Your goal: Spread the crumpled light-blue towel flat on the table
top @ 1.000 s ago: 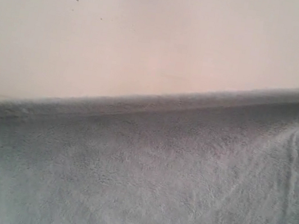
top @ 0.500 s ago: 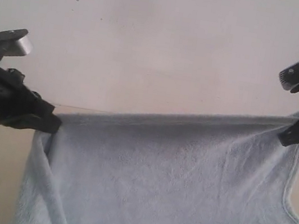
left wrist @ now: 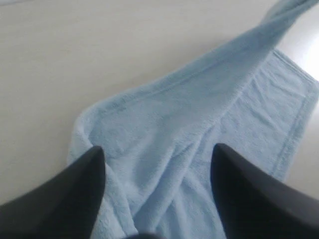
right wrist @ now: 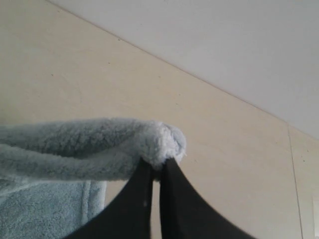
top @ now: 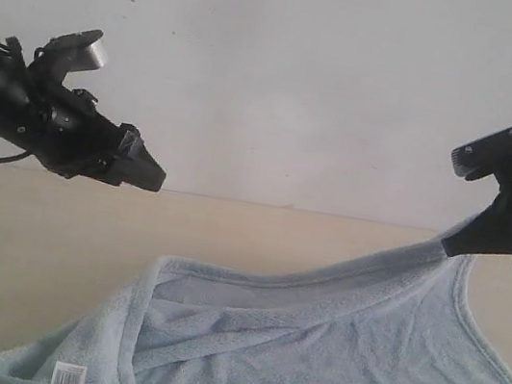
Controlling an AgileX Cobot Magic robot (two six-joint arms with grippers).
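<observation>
The light-blue towel (top: 328,350) lies mostly on the beige table (top: 44,236), its left side folded over itself with a small white label (top: 69,376) near the front edge. One far corner of the towel (right wrist: 159,139) is lifted off the table and pinched in my right gripper (right wrist: 158,164), which is shut on it at the right (top: 450,247). My left gripper (top: 153,179) hovers open above the towel's left part (left wrist: 164,149), holding nothing, its dark fingers (left wrist: 75,194) spread wide.
A white wall (top: 283,79) rises behind the table's far edge. Bare table surface (left wrist: 75,59) stretches to the left of the towel and also beyond the raised corner (right wrist: 239,164).
The left gripper has opened and let go of its towel corner, which dropped onto the table and folded. The towel no longer hangs stretched between both grippers; the right gripper has kept its hold.
</observation>
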